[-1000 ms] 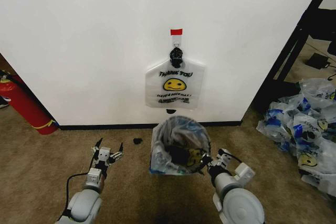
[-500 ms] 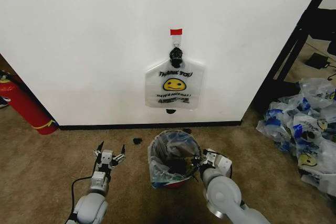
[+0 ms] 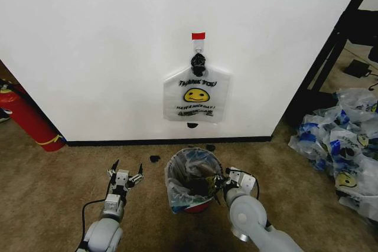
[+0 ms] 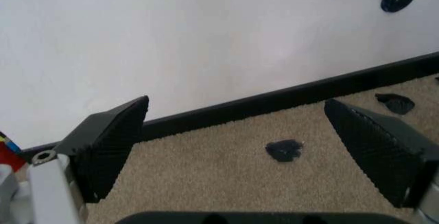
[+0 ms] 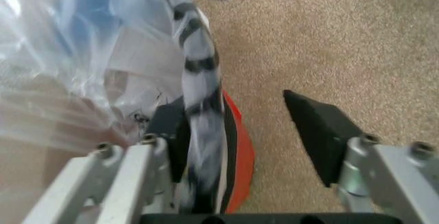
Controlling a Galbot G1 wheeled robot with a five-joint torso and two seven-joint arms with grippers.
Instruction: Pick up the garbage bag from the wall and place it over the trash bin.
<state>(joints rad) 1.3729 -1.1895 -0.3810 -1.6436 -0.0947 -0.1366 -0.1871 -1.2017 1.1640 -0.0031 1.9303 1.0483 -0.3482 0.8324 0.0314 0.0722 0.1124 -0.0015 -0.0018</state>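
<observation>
Right gripper (image 3: 227,179) half open and still opening at the bag-lined red round trash bin (image 3: 192,176), 3 o'clock rim.
Left gripper (image 3: 124,173) hanging open, empty, over tan carpet (image 3: 47,187); smiley-print thin white garbage bag (image 3: 196,94) hanging on white wall (image 3: 106,45), 12 o'clock.

The head view looks steeply down at the trash bin (image 3: 194,180) before the wall (image 3: 118,45). The left wrist view sits low, facing the wall's baseboard (image 4: 274,102). The right wrist view hugs the bin's rim (image 5: 199,70), sharing it with the head view.
</observation>
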